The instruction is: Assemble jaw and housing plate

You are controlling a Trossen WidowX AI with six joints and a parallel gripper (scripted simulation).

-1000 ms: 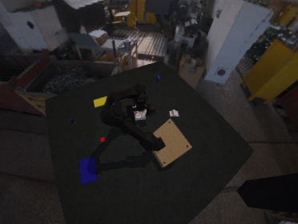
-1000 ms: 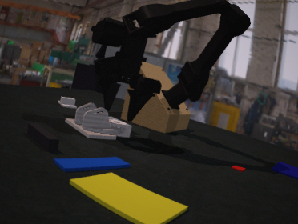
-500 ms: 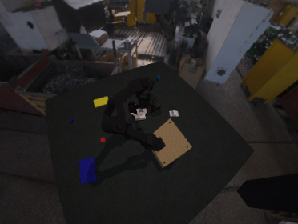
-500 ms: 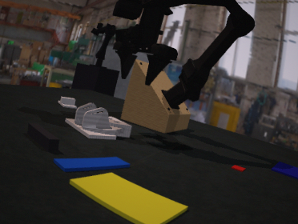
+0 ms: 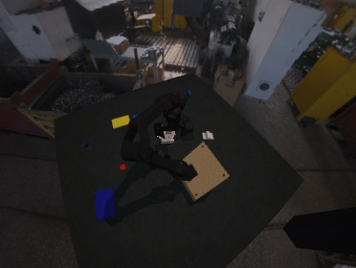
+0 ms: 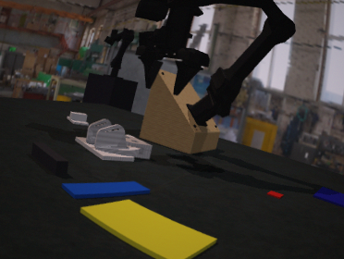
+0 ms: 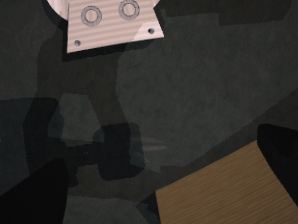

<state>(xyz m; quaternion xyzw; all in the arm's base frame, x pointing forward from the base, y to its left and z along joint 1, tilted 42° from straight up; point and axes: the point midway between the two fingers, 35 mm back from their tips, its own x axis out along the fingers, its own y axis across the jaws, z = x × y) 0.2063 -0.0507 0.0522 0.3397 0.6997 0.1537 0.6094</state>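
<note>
Gripper: the black gripper (image 5: 173,131) (image 6: 162,91) (image 7: 164,151) is opened almost fully, with nothing between its 2 fingers; it hangs above the table (image 5: 239,201) (image 6: 185,208) (image 7: 200,75).
White assembly: the white base with 2 upright rounded parts (image 5: 166,138) (image 6: 108,142) (image 7: 112,25) stands on the table near the wooden block (image 5: 208,169) (image 6: 162,117) (image 7: 225,190); in the wrist view, the top edge cuts it off.
Hidden details: the arm covers a part of the assembly from above; I cannot tell whether the gear teeth mesh or which pin is free.
Small white piece: it (image 5: 208,136) (image 6: 78,117) lies apart from the assembly; whether it is the housing plate, I cannot tell.
Blue slab: the arm partly hides it (image 5: 135,116) (image 6: 106,189) from above.
Container: behind the table, a large bin (image 5: 40,85) has grey scrap (image 5: 83,98) inside, too blurred to name its pieces.
</note>
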